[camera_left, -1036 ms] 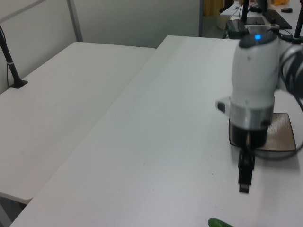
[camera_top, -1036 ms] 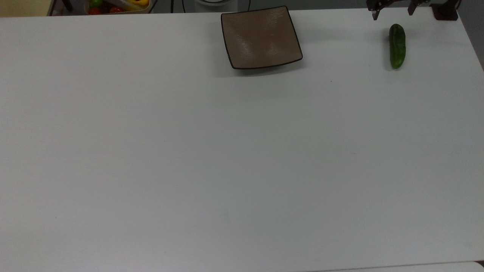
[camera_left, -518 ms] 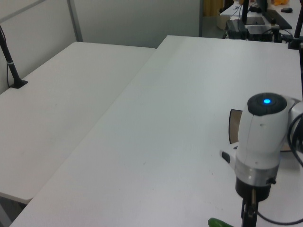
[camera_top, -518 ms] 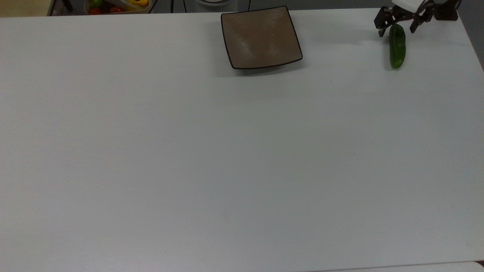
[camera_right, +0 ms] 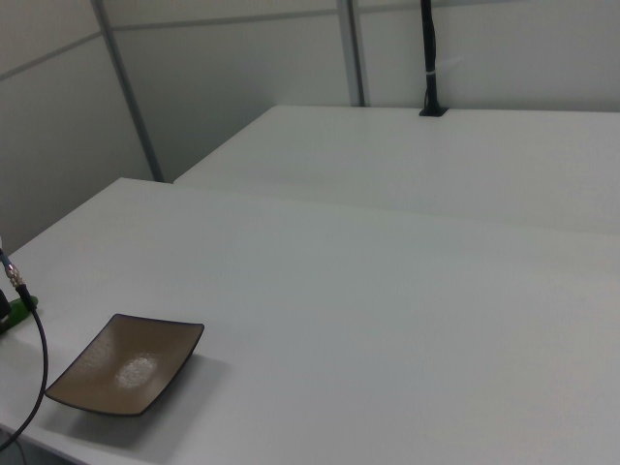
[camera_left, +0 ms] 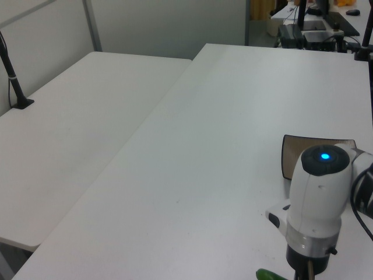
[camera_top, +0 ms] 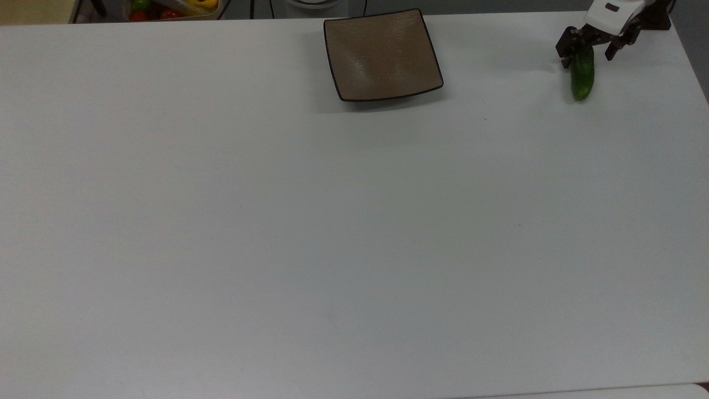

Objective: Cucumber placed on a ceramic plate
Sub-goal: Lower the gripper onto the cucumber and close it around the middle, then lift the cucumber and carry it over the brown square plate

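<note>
Now cucumber [camera_top: 582, 80] between end effector [camera_top: 588, 54] fingers

Stood on a white table [camera_top: 354, 233], beside a second white table [camera_left: 76, 122]; backed by grey partition panels [camera_right: 242, 68].

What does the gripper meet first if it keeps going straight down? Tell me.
The table. In the top view the gripper points down with its jaws open on either side of the cucumber's far end, so it likely passes that and meets the table; height is unclear.
</note>
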Controlling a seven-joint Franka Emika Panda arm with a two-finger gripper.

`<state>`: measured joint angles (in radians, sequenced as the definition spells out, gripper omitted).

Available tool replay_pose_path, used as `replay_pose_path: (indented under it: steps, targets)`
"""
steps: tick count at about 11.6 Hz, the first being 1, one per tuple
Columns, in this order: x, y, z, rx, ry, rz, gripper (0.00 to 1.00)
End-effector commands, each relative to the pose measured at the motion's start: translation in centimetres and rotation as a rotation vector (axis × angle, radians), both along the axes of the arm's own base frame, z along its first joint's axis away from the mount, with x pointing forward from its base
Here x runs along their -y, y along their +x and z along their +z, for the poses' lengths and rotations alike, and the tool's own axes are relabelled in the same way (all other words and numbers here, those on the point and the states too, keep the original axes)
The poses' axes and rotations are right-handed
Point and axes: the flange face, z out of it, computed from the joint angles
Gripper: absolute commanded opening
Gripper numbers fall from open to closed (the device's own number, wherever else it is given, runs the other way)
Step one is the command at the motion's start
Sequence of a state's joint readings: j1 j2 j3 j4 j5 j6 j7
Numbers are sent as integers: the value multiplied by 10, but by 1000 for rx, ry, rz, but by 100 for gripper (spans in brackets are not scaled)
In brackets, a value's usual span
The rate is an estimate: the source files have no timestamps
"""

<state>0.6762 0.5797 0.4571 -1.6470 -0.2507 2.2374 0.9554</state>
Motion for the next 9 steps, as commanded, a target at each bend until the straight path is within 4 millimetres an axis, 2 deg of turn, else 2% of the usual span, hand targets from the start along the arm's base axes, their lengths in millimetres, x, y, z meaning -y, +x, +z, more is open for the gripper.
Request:
replay_pose_path:
  steps: [1,2,4,5,7,8,9]
  targets:
    - [-7,0,-5,26,12,-4,19]
    - [-6,2,-4,29,12,-4,9]
    - [-2,9,1,36,16,-13,9]
    - [0,14,12,49,27,-20,9]
    - [11,26,56,102,62,-39,9]
    - [20,28,74,125,63,-42,9]
    - [35,40,91,148,64,-48,9]
